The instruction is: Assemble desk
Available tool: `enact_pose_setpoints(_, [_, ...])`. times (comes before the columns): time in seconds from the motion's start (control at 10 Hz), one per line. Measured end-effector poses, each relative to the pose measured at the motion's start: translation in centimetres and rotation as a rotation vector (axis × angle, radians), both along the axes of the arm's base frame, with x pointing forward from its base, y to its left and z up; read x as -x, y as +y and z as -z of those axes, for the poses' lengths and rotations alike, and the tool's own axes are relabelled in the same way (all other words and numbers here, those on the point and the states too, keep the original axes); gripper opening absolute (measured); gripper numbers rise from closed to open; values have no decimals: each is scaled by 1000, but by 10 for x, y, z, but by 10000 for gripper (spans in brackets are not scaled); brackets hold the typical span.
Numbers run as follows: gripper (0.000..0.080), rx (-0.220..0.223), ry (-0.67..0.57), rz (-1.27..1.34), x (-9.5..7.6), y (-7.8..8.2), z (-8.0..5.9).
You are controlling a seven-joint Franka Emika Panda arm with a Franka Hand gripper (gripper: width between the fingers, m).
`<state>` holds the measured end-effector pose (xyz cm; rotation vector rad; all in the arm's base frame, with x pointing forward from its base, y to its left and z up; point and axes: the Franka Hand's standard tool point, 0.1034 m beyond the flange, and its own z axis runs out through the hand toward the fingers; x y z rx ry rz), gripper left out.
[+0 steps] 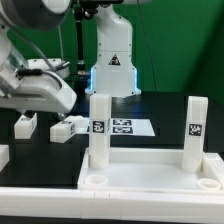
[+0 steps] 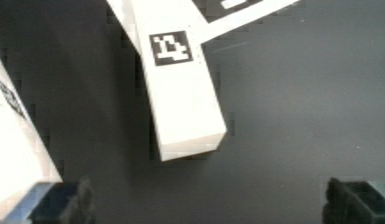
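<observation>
The desk's white rimmed panel (image 1: 150,180) lies at the front with round corner sockets. Two white square legs stand upright in it, one (image 1: 98,130) at the exterior view's left and one (image 1: 195,130) at its right, each with a black-and-white tag. Two more legs lie loose on the black table (image 1: 68,128) (image 1: 25,123). My gripper (image 1: 45,95) hovers over them at the upper left. In the wrist view a lying tagged leg (image 2: 180,100) fills the middle, ahead of the fingertips. The gripper (image 2: 207,205) is open, with only bare table between the fingers (image 2: 61,202).
The marker board (image 1: 122,127) lies flat behind the panel, and its corner (image 2: 242,8) shows beyond the lying leg. The arm's base (image 1: 112,60) stands at the back. Another white piece (image 2: 4,110) shows at the wrist view's edge.
</observation>
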<state>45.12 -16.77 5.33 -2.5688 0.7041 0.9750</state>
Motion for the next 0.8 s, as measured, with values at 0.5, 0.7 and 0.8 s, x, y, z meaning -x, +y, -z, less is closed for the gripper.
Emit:
enact_pose_setpoints(0.5, [648,25,-8,-90,-5,11,7])
enact_pose_setpoints(0.7, [648,20,5,-82,-2,8,8])
enact_pose_setpoints(0.8, [648,14,14,-81,0,8,8])
